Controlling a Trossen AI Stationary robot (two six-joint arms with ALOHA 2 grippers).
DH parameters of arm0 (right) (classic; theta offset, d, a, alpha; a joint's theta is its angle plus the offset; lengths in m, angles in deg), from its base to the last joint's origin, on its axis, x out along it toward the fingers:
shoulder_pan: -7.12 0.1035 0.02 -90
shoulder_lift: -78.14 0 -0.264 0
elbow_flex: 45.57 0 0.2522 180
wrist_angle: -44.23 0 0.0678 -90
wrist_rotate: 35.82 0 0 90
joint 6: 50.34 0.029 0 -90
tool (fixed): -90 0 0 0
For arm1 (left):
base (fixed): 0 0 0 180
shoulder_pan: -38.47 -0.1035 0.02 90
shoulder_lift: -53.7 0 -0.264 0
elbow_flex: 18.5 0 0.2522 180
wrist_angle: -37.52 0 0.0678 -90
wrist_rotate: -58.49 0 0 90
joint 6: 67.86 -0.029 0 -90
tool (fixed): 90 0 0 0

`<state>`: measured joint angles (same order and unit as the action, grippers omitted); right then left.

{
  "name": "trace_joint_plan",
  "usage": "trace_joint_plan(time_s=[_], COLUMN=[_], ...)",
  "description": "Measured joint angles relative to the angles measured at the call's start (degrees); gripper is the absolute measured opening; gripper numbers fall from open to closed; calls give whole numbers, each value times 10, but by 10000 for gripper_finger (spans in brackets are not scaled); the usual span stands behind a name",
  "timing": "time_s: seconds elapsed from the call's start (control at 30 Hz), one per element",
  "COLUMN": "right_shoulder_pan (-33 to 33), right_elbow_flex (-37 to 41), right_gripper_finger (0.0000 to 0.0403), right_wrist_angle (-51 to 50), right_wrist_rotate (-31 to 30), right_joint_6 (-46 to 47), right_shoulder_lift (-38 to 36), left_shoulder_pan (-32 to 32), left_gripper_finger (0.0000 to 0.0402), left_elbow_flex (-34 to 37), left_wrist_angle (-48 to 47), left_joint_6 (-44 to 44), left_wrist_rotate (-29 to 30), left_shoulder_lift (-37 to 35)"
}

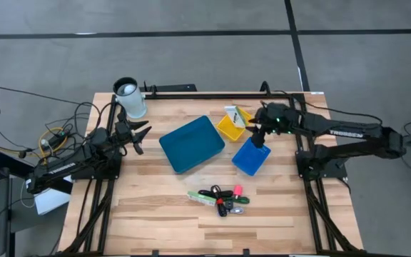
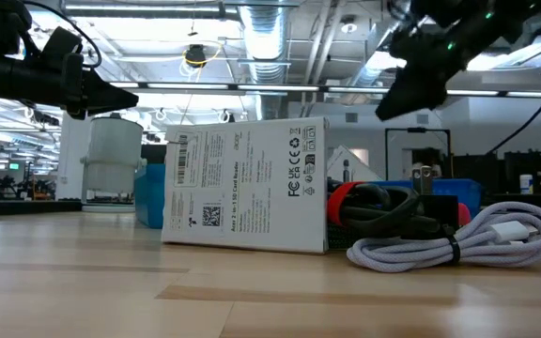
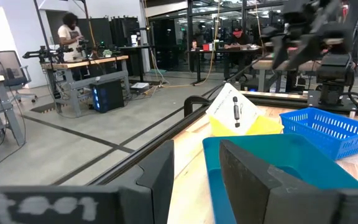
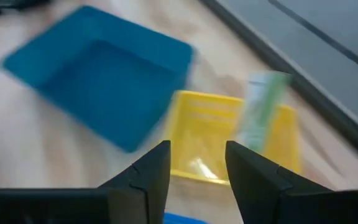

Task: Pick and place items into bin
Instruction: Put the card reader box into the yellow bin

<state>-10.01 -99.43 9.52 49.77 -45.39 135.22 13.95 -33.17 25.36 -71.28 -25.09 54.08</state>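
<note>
Several small items [image 1: 220, 198] lie clustered at the table's near edge, likely light, some soft and bendy, best pinched across narrow middles, while the right gripper [image 1: 258, 134] hovers empty, jaws parted, above the bins, left gripper [image 1: 138, 135] likewise.

Robotics lab: exposed ceiling ducts [image 2: 261, 38], equipment workbenches [image 3: 89, 68] (person [image 3: 68, 34] working there).

Left gripper [image 1: 140, 135] hovers off the teal tray's [image 1: 191, 143] left side, fingers apart. Right gripper [image 1: 257, 137] hangs above the blue basket [image 1: 251, 158], just beside the yellow bin [image 1: 229, 127]; finger gap unclear from above. Small items [image 1: 220, 198] cluster near the table's [image 1: 155, 207] front edge.
</note>
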Motion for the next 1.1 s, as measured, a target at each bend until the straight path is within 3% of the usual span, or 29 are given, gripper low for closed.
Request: trace_joint_plan(time_s=[0.27,0.53,0.83,1.1], right_shoulder_pan=[160,284,361,380], right_elbow_flex=[0,0,0,0], right_gripper_finger=[154,146,156,164], right_wrist_angle=[39,170,301,352], right_wrist_rotate=[-1,-46,-47,-76], right_joint_6=[26,26,45,56], right_shoulder_lift=[22,101,200,228], left_shoulder_pan=[0,0,0,0], left_gripper_finger=[119,119,119,119], left_elbow_flex=[0,0,0,0], left_wrist_angle=[0,0,0,0], left_joint_6=[0,0,0,0], left_wrist_rotate=[0,0,0,0], left_shoulder_lift=[0,0,0,0])
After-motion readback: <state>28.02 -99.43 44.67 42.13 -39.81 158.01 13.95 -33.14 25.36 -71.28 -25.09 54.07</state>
